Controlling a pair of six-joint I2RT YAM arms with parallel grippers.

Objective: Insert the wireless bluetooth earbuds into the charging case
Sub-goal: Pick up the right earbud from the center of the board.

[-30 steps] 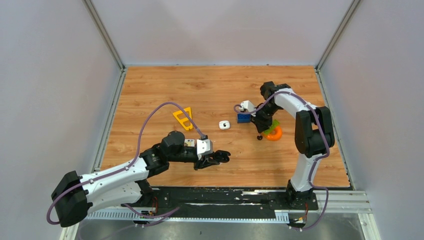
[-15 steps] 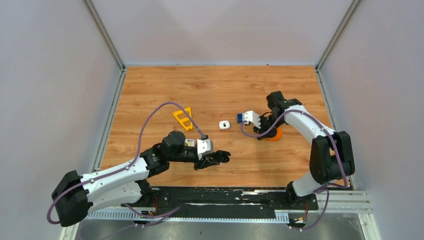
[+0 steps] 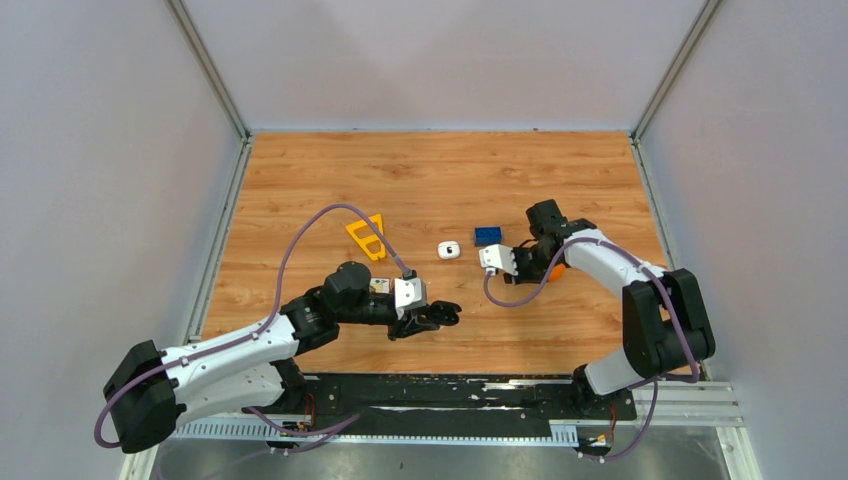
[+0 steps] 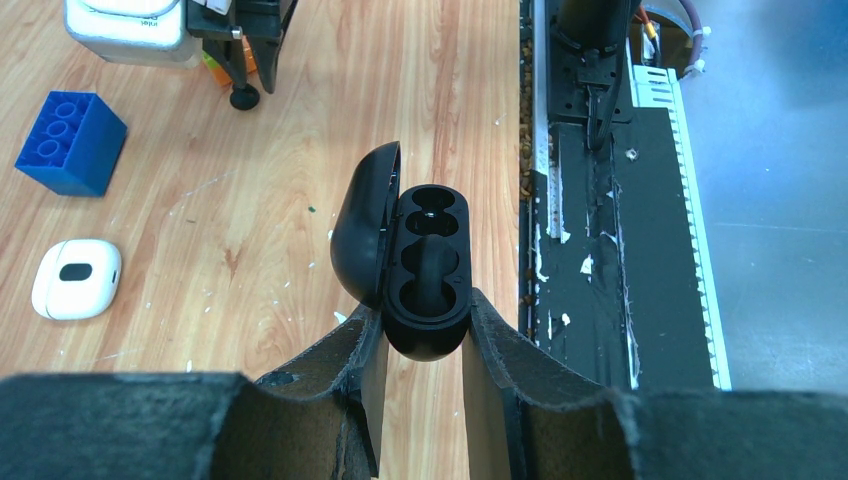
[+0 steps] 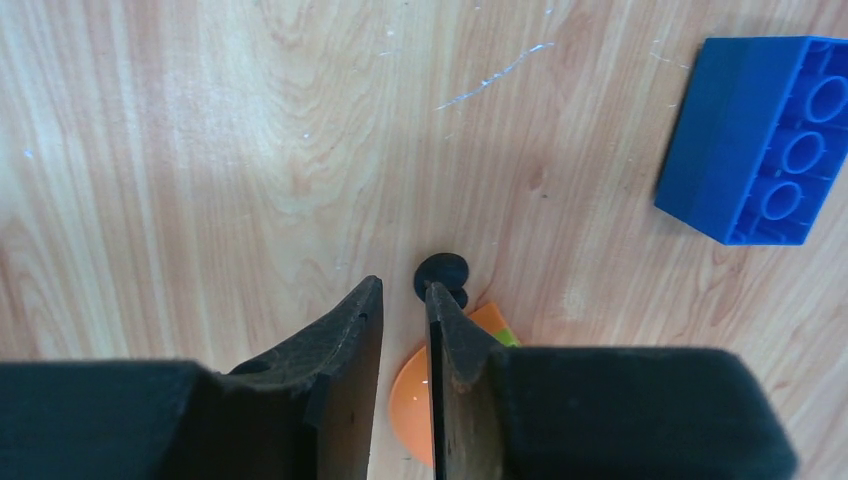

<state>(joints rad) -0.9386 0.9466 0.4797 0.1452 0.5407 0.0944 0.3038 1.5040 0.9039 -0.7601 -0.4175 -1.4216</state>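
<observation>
My left gripper [image 3: 450,313] [image 4: 420,310] is shut on a black oval charging case [image 4: 430,270]. Its hinged lid is open and one recess holds an earbud, the other is empty. A small white rounded-square case [image 3: 449,250] [image 4: 76,278] lies shut on the table, straight beyond it. No white stemmed earbuds are in view. A small black earbud-like piece [image 5: 441,273] [image 4: 243,97] lies on the table, touching the outside of my right gripper's fingertip. My right gripper [image 3: 520,268] [image 5: 405,290] points down with a narrow gap between its jaws and nothing between them.
A blue toy brick [image 3: 488,235] [image 5: 760,140] lies just beyond the right gripper. An orange round object [image 3: 553,268] [image 5: 412,395] sits under the right gripper. A yellow flat piece [image 3: 366,236] lies to the left of the white case. The table's black near edge [image 4: 600,200] lies beside the left gripper.
My right gripper has swung from the blue brick toward the near side and come beside the orange object and the black piece. The left arm has not moved.
</observation>
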